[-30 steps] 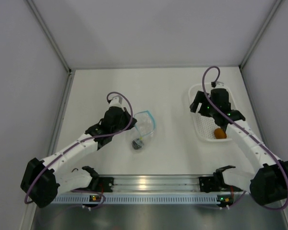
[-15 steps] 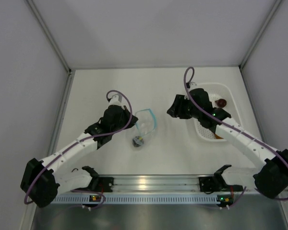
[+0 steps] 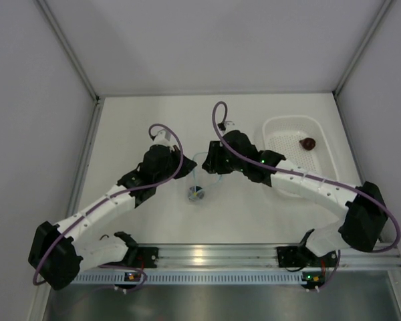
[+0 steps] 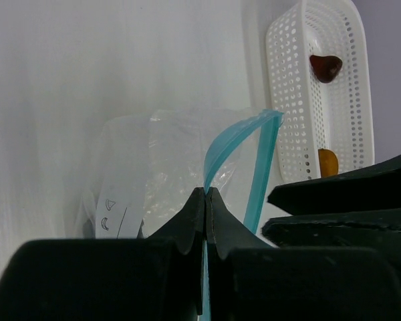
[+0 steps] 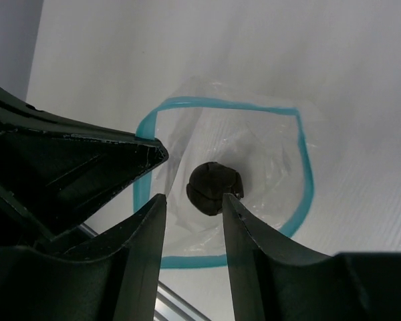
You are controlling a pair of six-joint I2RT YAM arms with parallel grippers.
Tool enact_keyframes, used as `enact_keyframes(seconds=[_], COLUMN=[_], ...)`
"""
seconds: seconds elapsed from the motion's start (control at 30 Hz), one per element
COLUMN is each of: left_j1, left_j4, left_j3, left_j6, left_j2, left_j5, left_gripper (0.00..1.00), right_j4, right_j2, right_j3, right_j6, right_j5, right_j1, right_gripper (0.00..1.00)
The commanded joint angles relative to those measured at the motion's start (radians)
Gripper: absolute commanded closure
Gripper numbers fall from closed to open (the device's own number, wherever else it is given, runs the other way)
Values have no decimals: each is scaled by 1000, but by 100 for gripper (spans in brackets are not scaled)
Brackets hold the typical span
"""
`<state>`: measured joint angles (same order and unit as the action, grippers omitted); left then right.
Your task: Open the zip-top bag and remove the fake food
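Note:
The clear zip-top bag (image 3: 202, 175) lies mid-table with its blue zip strip (image 5: 220, 103) spread into an open ring. My left gripper (image 4: 206, 192) is shut on the zip strip (image 4: 237, 137) and holds that edge up. My right gripper (image 5: 194, 198) is open and hovers right over the bag's mouth. The dark purple-black piece (image 5: 213, 188) lies inside the bag, seen between my right fingers; it also shows in the top view (image 3: 196, 194). The maroon-brown piece (image 3: 309, 142) and the orange piece (image 4: 327, 162) lie in the white basket (image 3: 279, 131).
The white perforated basket stands at the right of the table, also in the left wrist view (image 4: 289, 80). Grey walls close in the table on three sides. A metal rail (image 3: 214, 254) runs along the near edge.
My right arm has swung left from over the basket to over the bag's mouth. The maroon-brown piece now shows in the basket. The left gripper has kept its hold on the bag.

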<state>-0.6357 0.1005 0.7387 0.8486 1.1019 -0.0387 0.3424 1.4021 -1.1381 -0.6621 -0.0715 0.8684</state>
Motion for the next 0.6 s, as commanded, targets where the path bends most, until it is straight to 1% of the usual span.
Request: enact_keyframes(seconds=[0.0, 0.2, 0.4, 0.57], left_j1=[-10, -16, -16, -16], left_j4=[-90, -90, -90, -90], left_j3=[24, 13, -12, -22], left_j6=[30, 41, 47, 53], left_j2=[-40, -71, -109, -109], left_j5=[34, 34, 13, 10], left_gripper=[100, 100, 100, 100], right_j4=[-60, -62, -75, -82], right_j2=[64, 165, 210, 238], right_j3=[-68, -104, -91, -86], right_j6=[-34, -42, -60, -56], right_j5=[-57, -103, -162, -220], right_j1=[64, 133, 181, 196], right_gripper=[60, 62, 63, 63])
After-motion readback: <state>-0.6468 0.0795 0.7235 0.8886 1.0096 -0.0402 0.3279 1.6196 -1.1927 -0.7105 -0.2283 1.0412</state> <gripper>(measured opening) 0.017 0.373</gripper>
